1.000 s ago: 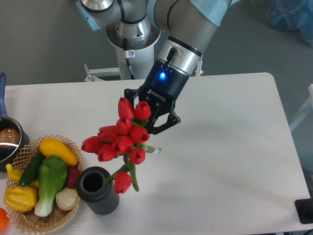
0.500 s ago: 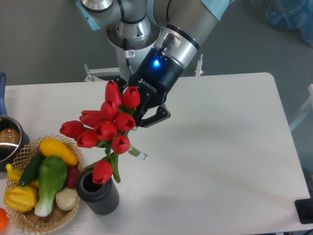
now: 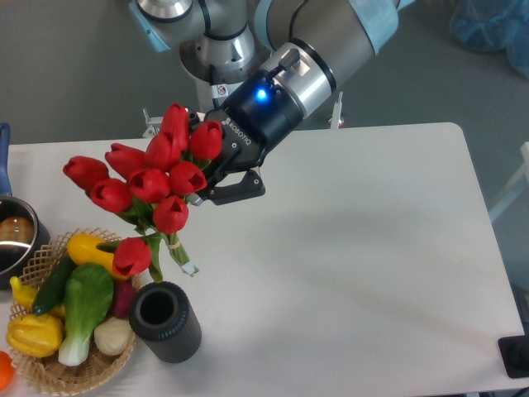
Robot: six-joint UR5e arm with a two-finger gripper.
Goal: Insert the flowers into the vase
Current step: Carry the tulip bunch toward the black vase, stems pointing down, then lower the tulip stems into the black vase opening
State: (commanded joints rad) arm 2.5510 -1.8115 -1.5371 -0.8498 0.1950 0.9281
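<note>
The white table [image 3: 380, 248] carries everything, and the vase [image 3: 165, 321] serves as the landmark: it stands upright near the table's front left, mouth open and with nothing in it. Touching it on the left is the wicker basket [image 3: 83, 372] of toy vegetables [image 3: 83, 302]; farther left, at the frame edge, sits a metal pot [image 3: 16, 244].

Above and to the right of the vase hangs the gripper [image 3: 216, 169], its fingers clamped on the flowers [image 3: 145, 178] among the buds, though the heads hide the exact contact. The bunch's long axis slants from the heads down and slightly right, so the stem ends [image 3: 183, 266] point toward the vase, hanging just above its mouth and a little behind it, apart from the rim.

I judge the coming move turns on that offset: the stems need to stand more upright over the mouth, then go down.
</note>
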